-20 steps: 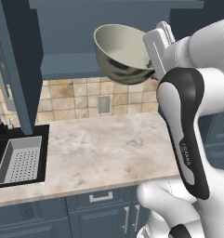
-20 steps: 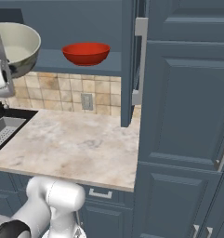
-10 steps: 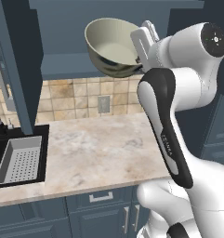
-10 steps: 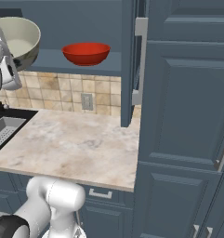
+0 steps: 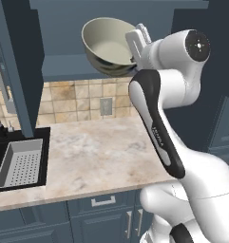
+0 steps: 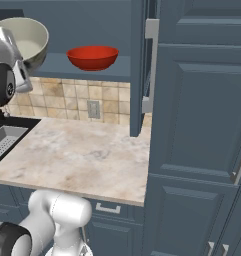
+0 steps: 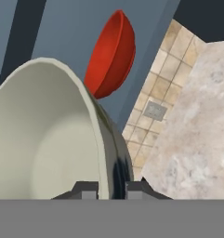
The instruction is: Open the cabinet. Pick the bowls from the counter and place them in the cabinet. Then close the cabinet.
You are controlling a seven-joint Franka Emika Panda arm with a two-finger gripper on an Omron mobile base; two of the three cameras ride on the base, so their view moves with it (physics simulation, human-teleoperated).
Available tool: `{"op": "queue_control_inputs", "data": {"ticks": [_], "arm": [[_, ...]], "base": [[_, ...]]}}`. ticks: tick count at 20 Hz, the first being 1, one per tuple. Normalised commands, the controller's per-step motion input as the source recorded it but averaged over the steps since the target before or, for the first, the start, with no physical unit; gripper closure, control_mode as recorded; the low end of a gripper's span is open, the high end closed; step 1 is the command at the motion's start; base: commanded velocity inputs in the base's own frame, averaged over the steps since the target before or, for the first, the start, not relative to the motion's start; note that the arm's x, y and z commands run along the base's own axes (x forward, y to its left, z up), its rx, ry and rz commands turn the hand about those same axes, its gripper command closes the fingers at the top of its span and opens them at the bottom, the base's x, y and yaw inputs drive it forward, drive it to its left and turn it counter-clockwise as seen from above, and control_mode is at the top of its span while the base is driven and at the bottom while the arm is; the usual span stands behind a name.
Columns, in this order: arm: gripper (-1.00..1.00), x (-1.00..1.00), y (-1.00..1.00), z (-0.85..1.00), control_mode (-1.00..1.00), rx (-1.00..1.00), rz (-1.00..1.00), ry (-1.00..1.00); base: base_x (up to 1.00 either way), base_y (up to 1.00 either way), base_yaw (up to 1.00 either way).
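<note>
Held bowl: the deeper cream-white round bowl with faint dark markings hangs in the air, tilted, level with the open cupboard's shelf, its rim pinched by the tool.
Gripper: the two-finger gripper is nearly closed, one dark tip inside the wall and one outside.
Second bowl: the glossy red shallow bowl already sits upright on the shelf, just beside the cream bowl in the hand view.
Cabinet: the dark blue-grey panelled wall cabinet stands open, its door with the long silver bar handle swung out.
Counter: the beige marbled stone counter below bears no bowl; the black sink is at its left.
Progress: opening done, one bowl stowed. Left: set the cream bowl on the shelf, release, shut the doors.
</note>
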Motion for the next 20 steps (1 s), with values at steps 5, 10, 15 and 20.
{"op": "queue_control_inputs", "data": {"ticks": [5,10,15,20], "arm": [[1.00,0.44,0.07,-0.09,-1.00,0.00,0.01,0.00],[1.00,0.42,0.15,-0.16,-1.00,0.00,0.02,0.00],[1.00,0.50,0.17,-0.09,-1.00,0.00,0.02,0.00],[1.00,0.51,0.18,-0.07,-1.00,0.00,0.02,-0.06]], "base": [[0.00,0.00,0.00],[0.00,0.00,0.00],[0.00,0.00,0.00],[0.00,0.00,0.00]]}}
